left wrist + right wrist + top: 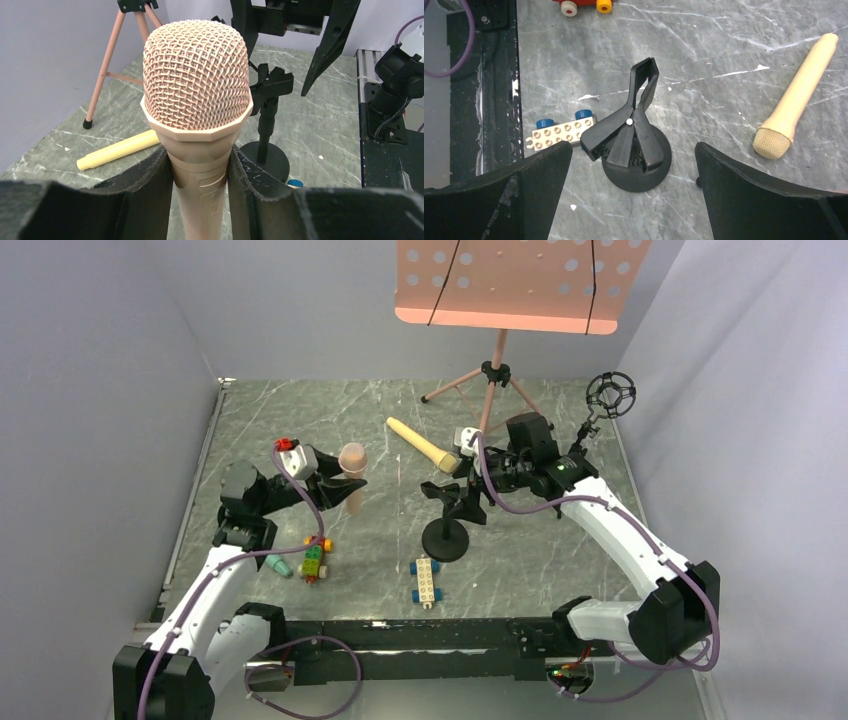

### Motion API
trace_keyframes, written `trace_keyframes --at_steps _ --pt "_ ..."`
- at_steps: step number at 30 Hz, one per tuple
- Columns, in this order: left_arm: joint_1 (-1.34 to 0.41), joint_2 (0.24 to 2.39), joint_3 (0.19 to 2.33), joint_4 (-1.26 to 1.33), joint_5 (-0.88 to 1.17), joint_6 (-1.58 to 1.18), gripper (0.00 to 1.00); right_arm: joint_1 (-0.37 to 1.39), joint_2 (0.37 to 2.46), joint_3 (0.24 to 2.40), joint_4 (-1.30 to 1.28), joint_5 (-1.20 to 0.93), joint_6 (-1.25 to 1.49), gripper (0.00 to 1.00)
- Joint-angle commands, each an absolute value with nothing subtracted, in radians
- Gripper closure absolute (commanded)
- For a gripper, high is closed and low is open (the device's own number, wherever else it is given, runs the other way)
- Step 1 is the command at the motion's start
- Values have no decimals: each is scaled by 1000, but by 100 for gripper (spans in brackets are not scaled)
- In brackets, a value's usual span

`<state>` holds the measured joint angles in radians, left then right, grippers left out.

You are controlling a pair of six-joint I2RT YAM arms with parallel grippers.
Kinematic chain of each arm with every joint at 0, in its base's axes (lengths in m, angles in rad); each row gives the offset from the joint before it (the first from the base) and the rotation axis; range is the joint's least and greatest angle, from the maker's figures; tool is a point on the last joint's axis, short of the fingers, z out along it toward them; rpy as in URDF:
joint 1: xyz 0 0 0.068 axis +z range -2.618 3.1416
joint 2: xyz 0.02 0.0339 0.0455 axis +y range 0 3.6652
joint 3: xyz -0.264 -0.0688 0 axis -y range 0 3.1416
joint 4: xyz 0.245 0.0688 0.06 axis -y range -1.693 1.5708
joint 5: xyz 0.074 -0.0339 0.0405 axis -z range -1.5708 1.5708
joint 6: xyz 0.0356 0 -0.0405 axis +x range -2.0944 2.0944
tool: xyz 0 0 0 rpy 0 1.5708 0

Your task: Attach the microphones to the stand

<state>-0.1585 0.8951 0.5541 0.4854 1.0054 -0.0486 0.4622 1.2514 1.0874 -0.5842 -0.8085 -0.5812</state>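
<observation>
From above, the left gripper (345, 483) is clamped on the pink microphone (352, 455). The microphone stands roughly upright, head up and handle down between the fingers. The small black stand (445, 538) sits on the table (560, 560) to the robot's right of it, between the two arms and apart from the microphone. The right gripper (465, 490) hangs over the stand, nearer to it than the left one is. The yellow microphone (420, 443) lies flat behind the stand on a slant, with its head toward the right gripper. The teal microphone (279, 566) lies by the left arm, beside a brick car (315, 560).

From the left wrist, the fingers (145, 190) press both sides of the pink handle just under the head. The stand's clip (270, 85) shows beyond the head and to its right, with the other arm's fingers hanging over it.

From the right wrist, the fingers (524, 195) are spread wide with nothing between them. The stand is straight below, its base centred in the gap and the forked clip pointing toward the top of the view. The yellow microphone lies off to the right, touching neither the stand nor a finger.

The coming move likely turns on carrying the upright pink handle sideways, rightward, into that fork, while the right gripper is placed to steady the stand.
</observation>
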Motion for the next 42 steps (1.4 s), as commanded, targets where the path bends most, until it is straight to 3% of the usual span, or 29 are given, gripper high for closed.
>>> trace_keyframes --at_steps 1,9,17,24,26,33,37,42 --pt "-156 862 581 539 1019 -44 100 480 1252 1090 -492 -792 -464 0" --pt "-156 866 570 578 1016 -71 100 483 1257 1080 -415 -782 -339 1" --pt "-156 879 563 610 1022 -96 100 492 1242 1050 -433 -757 -366 17" --pt "-157 887 559 622 1025 -109 100 496 1238 1034 -428 -770 -373 16" --pt "-158 887 558 623 1025 -109 100 499 1236 1034 -426 -775 -375 23" --pt "-158 904 552 660 1035 -143 100 498 1225 1040 -455 -793 -422 62" --pt "-161 949 544 796 1045 -258 100 498 1209 1034 -483 -796 -467 70" --pt "-184 1097 626 1115 1061 -503 100 499 1200 1023 -485 -803 -501 71"
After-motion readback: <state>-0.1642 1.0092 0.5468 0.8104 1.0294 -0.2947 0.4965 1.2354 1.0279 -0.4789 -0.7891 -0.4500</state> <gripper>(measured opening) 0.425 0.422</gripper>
